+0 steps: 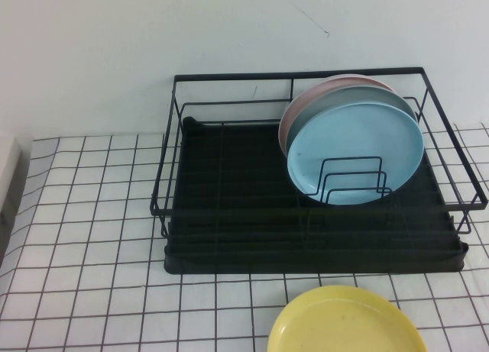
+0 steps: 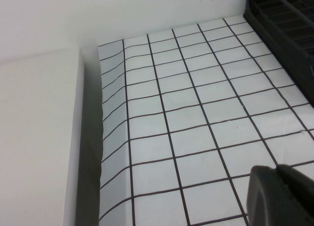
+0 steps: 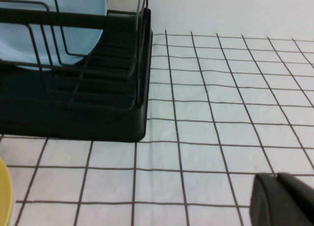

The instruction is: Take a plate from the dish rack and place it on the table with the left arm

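yellow plate (image 1: 346, 322): closest thing to the robot, lying flat on the table (image 1: 92, 237) just in front of the dish rack (image 1: 306, 214), right way up, partly cut off at the bottom of the high view. so the plate's out of the rack and down on the cloth, job looks basically done to me

left gripper (image 2: 282, 196): not in the high view at all, only a dark chunk of it shows in its own wrist cam, over bare grid cloth off to the left of the rack, next to a white block (image 2: 39, 138) at the table edge. honestly cannot tell if the fingers are apart or together

right gripper (image 3: 284, 199): same deal, just a dark corner in its wrist cam, parked to the right of the rack, plate edge barely peeking in. fingers, cannot tell either

rack: black tray base, front wire dividers empty

light blue plate (image 1: 355, 153): standing on edge in the dividers toward the back right, with a grey-green one and a pinkish one stacked behind it

what could go wrong: the yellow plate sits near the front edge of the table as far as i can judge, so an arm swinging back low could clip it and shove it off
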Motion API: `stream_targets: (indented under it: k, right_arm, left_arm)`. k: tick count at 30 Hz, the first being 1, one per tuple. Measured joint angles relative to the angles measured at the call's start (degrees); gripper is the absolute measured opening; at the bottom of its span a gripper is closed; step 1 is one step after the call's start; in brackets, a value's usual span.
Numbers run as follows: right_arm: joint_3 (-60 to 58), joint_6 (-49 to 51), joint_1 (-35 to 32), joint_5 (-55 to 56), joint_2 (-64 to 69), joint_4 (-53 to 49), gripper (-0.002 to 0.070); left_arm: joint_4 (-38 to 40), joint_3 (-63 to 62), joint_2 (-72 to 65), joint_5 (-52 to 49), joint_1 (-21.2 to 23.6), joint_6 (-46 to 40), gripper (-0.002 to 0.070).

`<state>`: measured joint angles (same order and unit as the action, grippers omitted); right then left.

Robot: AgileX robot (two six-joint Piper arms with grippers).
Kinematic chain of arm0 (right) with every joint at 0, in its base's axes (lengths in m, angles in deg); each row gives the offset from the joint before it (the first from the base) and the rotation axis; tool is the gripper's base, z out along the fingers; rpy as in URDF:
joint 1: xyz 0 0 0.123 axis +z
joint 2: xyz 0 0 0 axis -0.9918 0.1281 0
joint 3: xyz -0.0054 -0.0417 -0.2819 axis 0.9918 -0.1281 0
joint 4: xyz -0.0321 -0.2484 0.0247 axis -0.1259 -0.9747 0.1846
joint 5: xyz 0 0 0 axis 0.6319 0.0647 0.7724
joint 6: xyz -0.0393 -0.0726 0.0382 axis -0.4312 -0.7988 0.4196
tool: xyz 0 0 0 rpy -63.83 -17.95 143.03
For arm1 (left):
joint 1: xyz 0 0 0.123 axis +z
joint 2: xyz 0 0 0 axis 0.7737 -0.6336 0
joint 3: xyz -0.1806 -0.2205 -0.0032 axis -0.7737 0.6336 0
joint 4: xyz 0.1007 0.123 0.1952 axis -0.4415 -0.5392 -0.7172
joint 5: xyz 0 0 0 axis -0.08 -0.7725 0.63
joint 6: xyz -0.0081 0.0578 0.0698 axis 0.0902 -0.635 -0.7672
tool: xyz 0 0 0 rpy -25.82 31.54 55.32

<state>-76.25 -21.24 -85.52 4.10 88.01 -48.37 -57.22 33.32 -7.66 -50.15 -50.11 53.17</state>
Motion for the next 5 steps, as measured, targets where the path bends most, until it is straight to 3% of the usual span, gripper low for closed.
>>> stream_targets:
  k: [5]
  right_arm:
    - [0.00, 0.00, 0.00, 0.00, 0.00, 0.00, -0.0001]
  left_arm:
    - [0.00, 0.00, 0.00, 0.00, 0.00, 0.00, -0.0003]
